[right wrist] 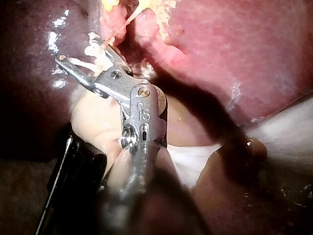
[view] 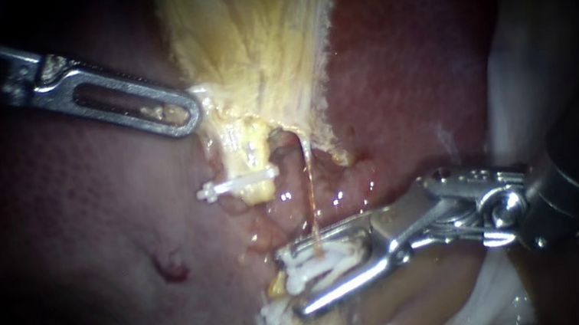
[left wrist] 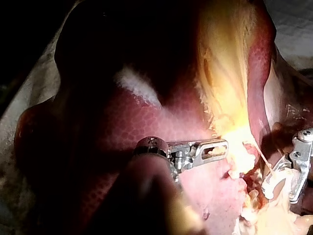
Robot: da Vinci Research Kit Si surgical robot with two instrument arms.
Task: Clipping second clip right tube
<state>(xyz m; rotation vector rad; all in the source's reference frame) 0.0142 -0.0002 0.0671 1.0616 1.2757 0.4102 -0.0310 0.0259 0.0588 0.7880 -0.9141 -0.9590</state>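
The yellow gallbladder (view: 253,28) hangs down the middle over the red liver (view: 78,250). My left instrument (view: 192,116) comes in from the upper left, its slotted jaws shut on the gallbladder's edge; in the left wrist view my left instrument (left wrist: 225,147) meets the same yellow tissue. A white clip (view: 239,184) sits across the left tube. The thin right tube (view: 309,183) runs down into my right instrument (view: 291,282), whose jaws stand apart, holding a white clip (view: 320,260) that straddles the tube. More white clip material (view: 276,313) lies just below. The right wrist view shows my right instrument (right wrist: 80,53) holding the clip (right wrist: 92,62).
White tissue (view: 482,302) lies under my right instrument's shaft and shows in the right wrist view too. A small dark red spot (view: 170,268) marks the liver at the left. Pale tissue (view: 520,48) borders the right edge.
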